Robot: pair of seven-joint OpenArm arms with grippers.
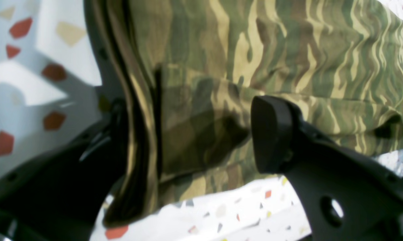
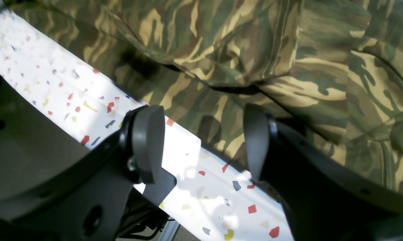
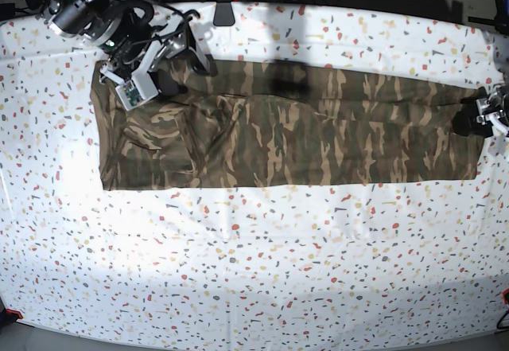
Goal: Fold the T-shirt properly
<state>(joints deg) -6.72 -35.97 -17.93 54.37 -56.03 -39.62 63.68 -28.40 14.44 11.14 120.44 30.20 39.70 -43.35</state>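
Both pincers released, jaws partly open. Left gripper (image 1: pixel 201 134) straddles the edge of the camouflage cloth T-shirt (image 3: pixel 286 128); right gripper (image 2: pixel 201 144) hovers at its opposite end.

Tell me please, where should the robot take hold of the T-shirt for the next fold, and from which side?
Probably the two short ends of the T-shirt, which lies as a long flat band. Each gripper should come in from its own end, one finger sliding under the edge, since the cloth lies flat against the table.
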